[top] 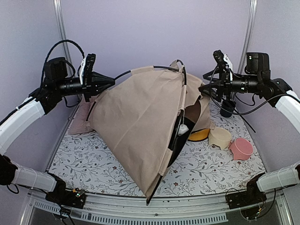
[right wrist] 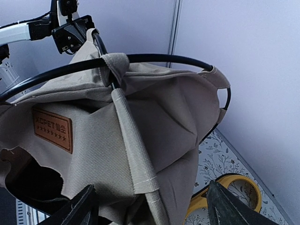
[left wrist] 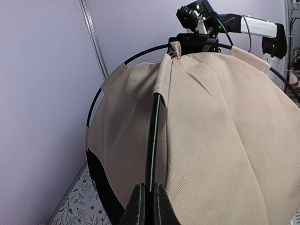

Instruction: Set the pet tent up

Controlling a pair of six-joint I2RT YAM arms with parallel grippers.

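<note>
Place: a robot test booth, like a lab
Walls: plain lilac panels (top: 154, 33) at 12 o'clock, joined by metal posts (top: 59, 28)
Surface: table (top: 93, 159) with floral cover, metal rail (top: 154, 208) at 6 o'clock
Machines: left arm (top: 28, 112) at 9 o'clock, right arm (top: 286, 101) at 3 o'clock

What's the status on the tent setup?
Left gripper shut on pole. Right gripper open astride the tent. Tent domed, poles crossed. Yellow stand close beside it.

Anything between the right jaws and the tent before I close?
Nothing visible does. The pet tent fabric lies directly ahead of the right gripper, jaws open; the yellow stand sits lower, off to one side.
</note>
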